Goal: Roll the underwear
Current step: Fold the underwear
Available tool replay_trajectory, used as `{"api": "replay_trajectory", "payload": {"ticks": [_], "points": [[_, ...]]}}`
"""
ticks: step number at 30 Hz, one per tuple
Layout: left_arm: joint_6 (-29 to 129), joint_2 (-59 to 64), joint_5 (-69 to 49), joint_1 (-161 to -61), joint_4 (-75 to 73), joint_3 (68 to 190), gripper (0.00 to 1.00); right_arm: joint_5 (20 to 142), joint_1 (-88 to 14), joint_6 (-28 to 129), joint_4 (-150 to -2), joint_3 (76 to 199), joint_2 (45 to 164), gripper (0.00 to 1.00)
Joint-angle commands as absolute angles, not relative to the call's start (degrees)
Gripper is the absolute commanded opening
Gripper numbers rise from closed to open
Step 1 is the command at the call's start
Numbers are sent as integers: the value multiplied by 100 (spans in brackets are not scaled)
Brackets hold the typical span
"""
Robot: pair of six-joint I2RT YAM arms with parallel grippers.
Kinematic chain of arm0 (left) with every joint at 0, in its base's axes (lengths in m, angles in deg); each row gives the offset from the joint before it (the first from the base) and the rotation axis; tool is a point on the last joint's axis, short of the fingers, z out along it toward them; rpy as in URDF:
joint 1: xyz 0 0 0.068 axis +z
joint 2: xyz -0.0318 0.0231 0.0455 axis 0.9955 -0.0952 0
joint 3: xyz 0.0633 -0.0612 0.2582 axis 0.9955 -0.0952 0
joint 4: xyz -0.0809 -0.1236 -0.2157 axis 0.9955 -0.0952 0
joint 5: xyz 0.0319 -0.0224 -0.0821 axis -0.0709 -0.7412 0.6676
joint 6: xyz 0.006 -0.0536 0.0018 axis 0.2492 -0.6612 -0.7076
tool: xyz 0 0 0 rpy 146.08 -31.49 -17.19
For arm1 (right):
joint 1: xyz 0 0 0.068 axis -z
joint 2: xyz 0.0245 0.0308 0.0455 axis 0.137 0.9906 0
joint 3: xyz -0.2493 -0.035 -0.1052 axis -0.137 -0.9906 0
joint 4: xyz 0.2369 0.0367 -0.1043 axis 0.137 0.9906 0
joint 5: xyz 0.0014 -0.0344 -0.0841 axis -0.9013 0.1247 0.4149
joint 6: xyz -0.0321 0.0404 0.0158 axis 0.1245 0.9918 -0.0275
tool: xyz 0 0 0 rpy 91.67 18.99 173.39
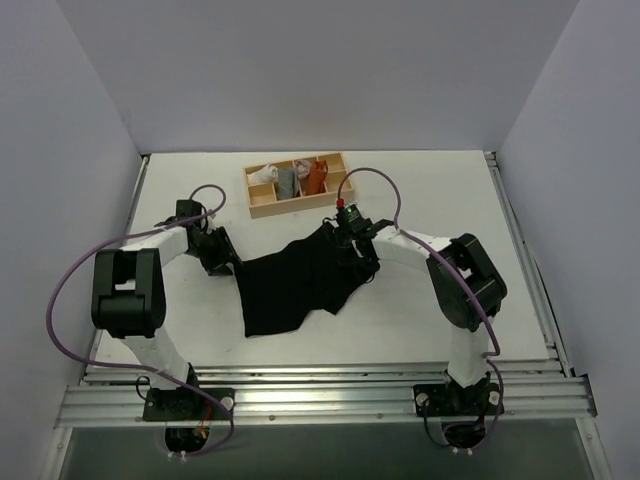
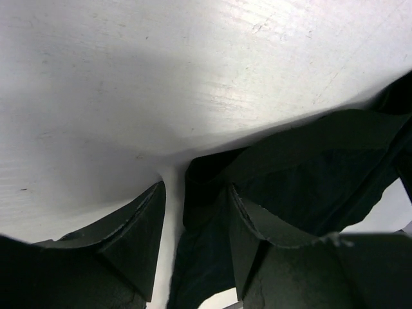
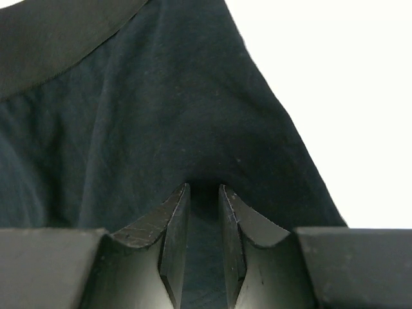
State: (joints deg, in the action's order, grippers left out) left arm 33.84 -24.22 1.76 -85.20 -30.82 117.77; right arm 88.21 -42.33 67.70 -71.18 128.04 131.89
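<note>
The black underwear [image 1: 295,285] lies spread across the middle of the table, its right upper part drawn up toward my right gripper. My left gripper [image 1: 222,262] sits at the cloth's left upper corner. In the left wrist view it [image 2: 196,193] stands open, with that corner of the underwear [image 2: 302,167] lying loose between the fingers, nearer the right one. My right gripper [image 1: 352,250] is at the right upper edge. In the right wrist view its narrow jaws [image 3: 205,193] are nearly shut over a flat part of the underwear [image 3: 148,109].
A small wooden tray [image 1: 290,207] stands behind the cloth, holding a white roll [image 1: 265,174], a grey roll [image 1: 288,181] and an orange-brown roll [image 1: 316,177]. White walls enclose the table on three sides. A metal rail runs along the near edge.
</note>
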Motion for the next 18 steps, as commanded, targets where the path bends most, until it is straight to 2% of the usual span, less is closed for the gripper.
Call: {"api": "replay_trajectory", "payload": {"ticks": [1, 7, 11, 16, 18], "points": [[3395, -2396, 569, -8506, -2720, 11712, 51, 9257, -4075, 6216, -6719, 13224, 13713, 21], [3097, -2159, 737, -8524, -2614, 11413, 50, 9416, -3908, 5390, -6281, 14235, 14179, 22], [2956, -1966, 640, -8524, -2456, 11106, 50, 9495, -4021, 5362, -5972, 14631, 13690, 27], [2789, -2018, 771, -8515, -2167, 11035, 49, 9565, -4838, 6168, -5998, 14500, 12994, 28], [2701, -2053, 877, -8524, -2017, 11017, 49, 9713, -5215, 6460, -6050, 14377, 12853, 32]]}}
